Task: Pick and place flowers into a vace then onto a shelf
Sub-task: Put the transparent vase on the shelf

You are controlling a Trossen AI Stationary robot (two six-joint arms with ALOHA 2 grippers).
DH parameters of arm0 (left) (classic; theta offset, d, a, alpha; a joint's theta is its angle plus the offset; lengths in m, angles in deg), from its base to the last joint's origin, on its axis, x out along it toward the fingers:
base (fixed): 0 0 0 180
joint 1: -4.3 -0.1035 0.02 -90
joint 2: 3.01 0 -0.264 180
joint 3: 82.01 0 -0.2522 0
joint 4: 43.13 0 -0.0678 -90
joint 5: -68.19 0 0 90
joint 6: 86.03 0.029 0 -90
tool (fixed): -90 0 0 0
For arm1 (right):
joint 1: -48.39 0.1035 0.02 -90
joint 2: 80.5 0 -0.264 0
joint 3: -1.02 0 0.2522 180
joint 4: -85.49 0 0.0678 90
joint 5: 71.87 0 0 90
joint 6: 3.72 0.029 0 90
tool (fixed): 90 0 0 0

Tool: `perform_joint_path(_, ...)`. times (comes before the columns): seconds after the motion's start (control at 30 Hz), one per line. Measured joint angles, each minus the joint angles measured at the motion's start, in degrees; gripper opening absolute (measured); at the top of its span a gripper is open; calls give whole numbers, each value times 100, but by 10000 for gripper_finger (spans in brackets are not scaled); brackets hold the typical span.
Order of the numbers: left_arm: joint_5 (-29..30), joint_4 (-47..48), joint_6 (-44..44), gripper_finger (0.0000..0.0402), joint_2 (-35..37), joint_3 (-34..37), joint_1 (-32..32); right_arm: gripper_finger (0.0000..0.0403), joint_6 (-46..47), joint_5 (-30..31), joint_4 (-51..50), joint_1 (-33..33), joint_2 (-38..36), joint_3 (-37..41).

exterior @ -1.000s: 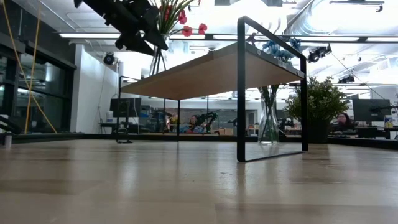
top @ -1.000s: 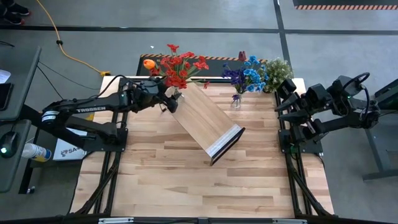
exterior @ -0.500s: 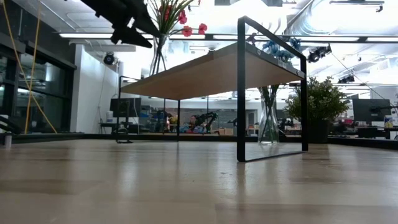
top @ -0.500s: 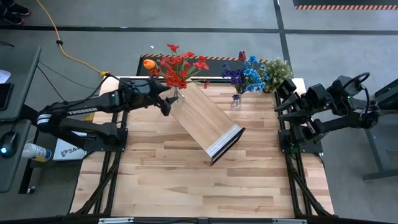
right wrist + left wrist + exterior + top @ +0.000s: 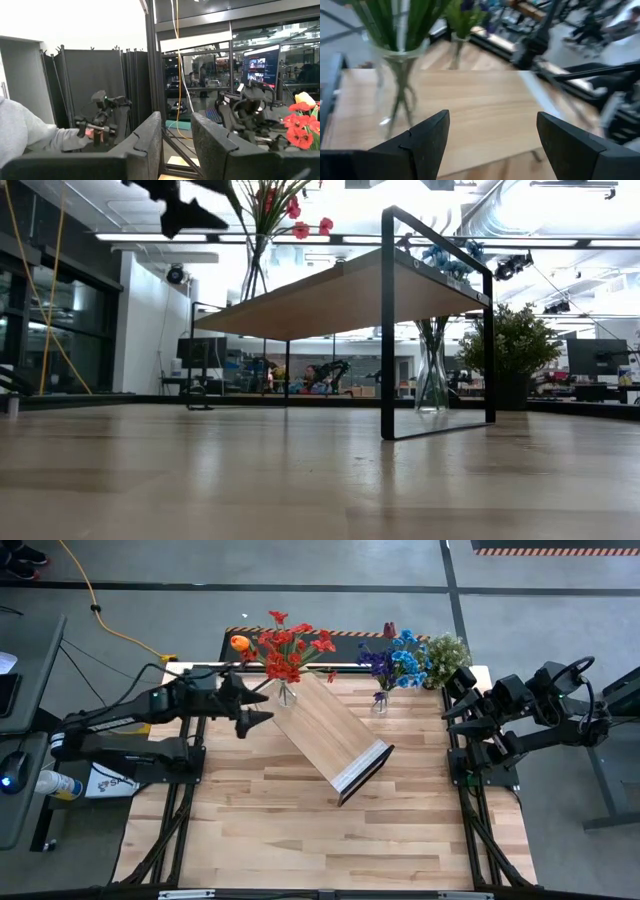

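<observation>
The flowers [image 5: 286,645], red with one orange bloom, stand in a clear glass vase [image 5: 287,693]. The vase rests by its base on the far-left end of the shelf [image 5: 330,735], a light-wood board on a dark metal frame [image 5: 387,330] set slantwise on the table. My left gripper [image 5: 262,703] hangs open just left of the vase, level with it, touching nothing; its wrist view shows the vase [image 5: 397,75] ahead over the board [image 5: 480,110]. At the table's right edge, my right gripper [image 5: 176,137] is raised, its fingers a little apart with nothing between them.
A second glass vase [image 5: 380,702] with blue and purple flowers [image 5: 397,658] stands on the table at the far edge, beside a bushy potted plant [image 5: 447,653]. A person's grey sleeve [image 5: 20,135] shows in the room beyond the table.
My left gripper has drawn back from the vase toward the table's left edge, rising a little and rolling, its fingers open throughout. The vase with the red flowers has stayed upright on the shelf's far-left end.
</observation>
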Motion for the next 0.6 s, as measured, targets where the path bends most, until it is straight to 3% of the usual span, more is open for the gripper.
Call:
perform_joint_path(0.2, -665, -109, -180, 333, 603, 0, 68, 99, -2, 2, -161, -1, -2, -5)
perform_joint_path(0.6, -599, -270, -610, 333, 1229, -159, 1401, 99, 236, 833, -1735, 1, -236, -5)
